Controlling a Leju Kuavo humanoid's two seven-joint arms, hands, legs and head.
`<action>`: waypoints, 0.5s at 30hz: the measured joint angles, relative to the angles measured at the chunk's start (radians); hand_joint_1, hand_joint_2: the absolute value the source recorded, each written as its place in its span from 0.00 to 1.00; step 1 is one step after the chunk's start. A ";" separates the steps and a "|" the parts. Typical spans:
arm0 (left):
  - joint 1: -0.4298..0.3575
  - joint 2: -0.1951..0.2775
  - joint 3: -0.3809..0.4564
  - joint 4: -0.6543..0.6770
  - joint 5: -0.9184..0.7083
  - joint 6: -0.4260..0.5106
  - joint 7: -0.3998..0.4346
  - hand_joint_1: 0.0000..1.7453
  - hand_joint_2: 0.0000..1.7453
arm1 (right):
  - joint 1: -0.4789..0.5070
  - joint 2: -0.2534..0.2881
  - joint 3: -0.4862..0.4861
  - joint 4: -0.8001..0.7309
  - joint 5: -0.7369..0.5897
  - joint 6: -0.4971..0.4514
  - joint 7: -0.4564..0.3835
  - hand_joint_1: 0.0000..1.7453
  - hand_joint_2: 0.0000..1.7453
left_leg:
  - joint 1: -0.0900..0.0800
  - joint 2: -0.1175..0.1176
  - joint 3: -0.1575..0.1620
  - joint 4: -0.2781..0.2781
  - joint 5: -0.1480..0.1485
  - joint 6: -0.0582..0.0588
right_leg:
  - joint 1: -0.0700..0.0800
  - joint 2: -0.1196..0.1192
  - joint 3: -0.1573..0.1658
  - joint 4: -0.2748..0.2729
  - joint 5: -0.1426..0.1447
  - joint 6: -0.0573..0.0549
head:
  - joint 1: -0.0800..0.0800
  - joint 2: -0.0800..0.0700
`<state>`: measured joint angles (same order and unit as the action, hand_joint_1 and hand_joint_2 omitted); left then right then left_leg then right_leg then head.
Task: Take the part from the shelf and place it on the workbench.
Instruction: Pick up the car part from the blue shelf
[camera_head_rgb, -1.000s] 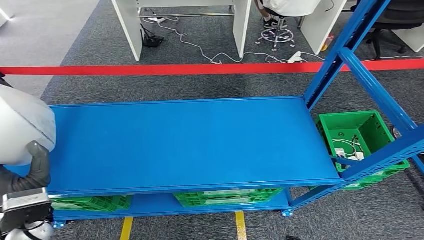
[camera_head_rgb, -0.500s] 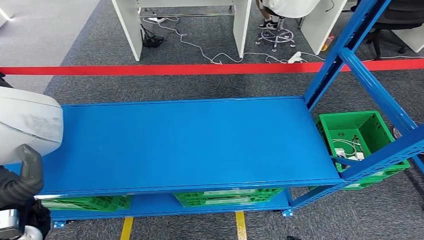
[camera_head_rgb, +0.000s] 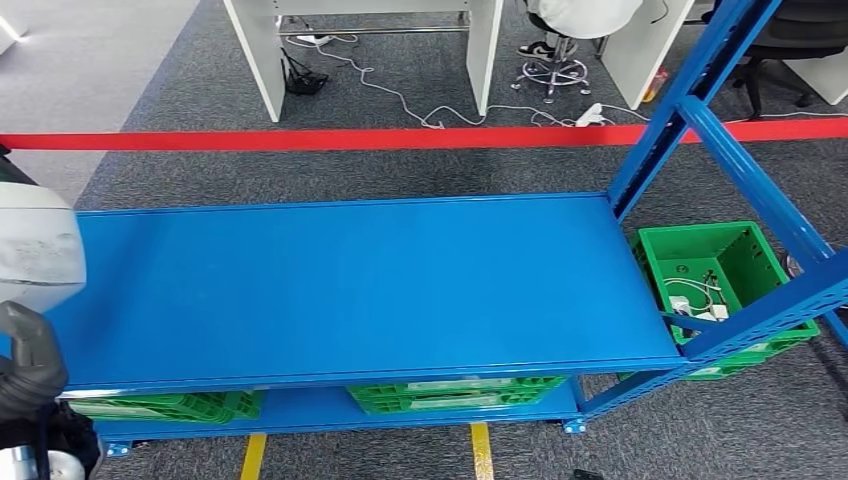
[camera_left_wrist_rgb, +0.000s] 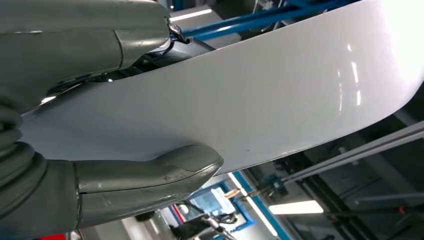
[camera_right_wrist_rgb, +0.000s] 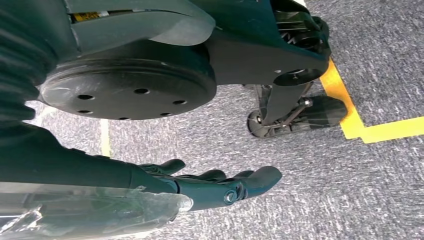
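Left hand (camera_head_rgb: 30, 370) grips the white part (camera_head_rgb: 35, 255) off the shelf (camera_head_rgb: 380, 290), right hand (camera_right_wrist_rgb: 215, 187) hangs empty and loose, so next it probably needs carrying to the counter.

Your left hand (camera_left_wrist_rgb: 100, 185) at the frame's left edge shows a grey ribbed cover and thick grey thumb; your right hand (camera_right_wrist_rgb: 210, 187) at lower centre has dark, glossy fingers with a small silver screw.

Beyond my shelf a red tape line (camera_head_rgb: 400, 138) crosses the grey carpet (camera_head_rgb: 420, 170); a green crate (camera_head_rgb: 748, 262) sits right, white cables (camera_head_rgb: 400, 100) far.
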<state>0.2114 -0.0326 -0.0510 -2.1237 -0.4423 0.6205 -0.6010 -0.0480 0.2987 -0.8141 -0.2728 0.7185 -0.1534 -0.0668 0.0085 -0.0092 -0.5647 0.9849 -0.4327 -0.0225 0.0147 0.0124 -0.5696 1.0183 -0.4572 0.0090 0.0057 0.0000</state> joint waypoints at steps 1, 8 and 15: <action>0.000 -0.002 0.000 0.000 -0.010 0.008 -0.005 1.00 1.00 | 0.000 0.000 0.000 0.000 0.000 0.000 0.000 0.00 1.00 | 0.000 0.000 0.000 0.000 0.000 0.000 | 0.000 0.000 0.000 0.000 0.000 0.000 | 0.000 0.000; 0.001 -0.011 0.003 0.003 -0.059 0.055 -0.028 1.00 1.00 | -0.003 0.000 -0.001 0.002 0.000 0.003 -0.005 0.00 1.00 | -0.001 0.000 0.000 0.002 -0.001 0.003 | -0.002 0.000 0.000 -0.001 0.001 0.002 | 0.000 0.000; -0.003 -0.026 0.022 0.008 -0.102 0.076 -0.055 1.00 1.00 | -0.005 0.000 -0.001 0.007 0.000 0.004 -0.008 0.00 1.00 | 0.000 0.005 0.003 -0.013 0.012 0.023 | -0.007 -0.001 -0.008 0.014 -0.013 0.022 | 0.002 0.000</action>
<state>0.2083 -0.0586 -0.0290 -2.1160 -0.5446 0.6961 -0.6556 -0.0534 0.2987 -0.8152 -0.2657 0.7183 -0.1492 -0.0750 0.0089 -0.0045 -0.5613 0.9721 -0.4204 0.0004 0.0075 0.0117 -0.5779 1.0320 -0.4705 0.0308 0.0075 0.0000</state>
